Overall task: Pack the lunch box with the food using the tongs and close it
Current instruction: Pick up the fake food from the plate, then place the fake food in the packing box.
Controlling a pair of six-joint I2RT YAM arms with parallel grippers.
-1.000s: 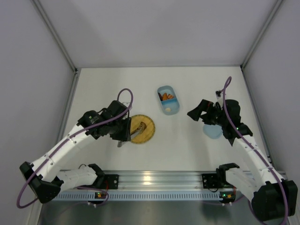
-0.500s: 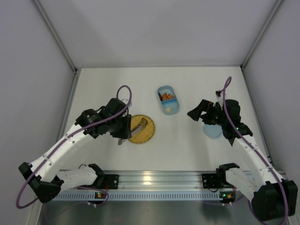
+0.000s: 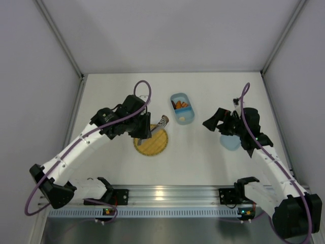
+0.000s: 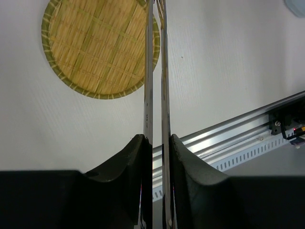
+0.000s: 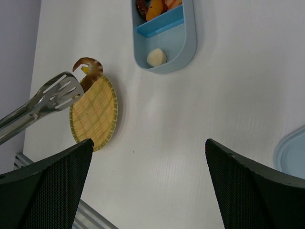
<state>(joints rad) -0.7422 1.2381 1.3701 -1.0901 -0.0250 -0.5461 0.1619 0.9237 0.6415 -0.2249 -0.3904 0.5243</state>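
The left arm (image 3: 86, 145) reaches across the white worktop (image 3: 203, 168) toward its middle. The left jaws stand narrow, clamped on the handle end of the tongs (image 3: 156, 127); the left wrist view shows the two pale blades pressed almost parallel between them, running out over the edge of the round woven plate (image 4: 90, 47).

The slotted tip of the tongs pinches a curled brown piece (image 5: 88, 67) of food with a touch of orange on it. From above, that piece sits just past the far right rim of the plate, between the plate and the lunch box (image 3: 192, 114); how high it is off the worktop I cannot tell.

The lunch box lies open beyond the plate, toward the far middle of the worktop. A blue divider splits it in two; the farther compartment holds the orange and dark red pieces (image 5: 155, 7), and the nearer one holds a single white ball (image 5: 156, 57).

The light-blue lid (image 3: 229, 144) lies flat on the worktop to the right of the box, apart from it and partly under the right arm (image 3: 269, 162). The right jaws are spread wide and hold nothing; they hang over bare worktop between the lunch box and the lid, with the lid's edge showing at the lower right corner of the right wrist view.
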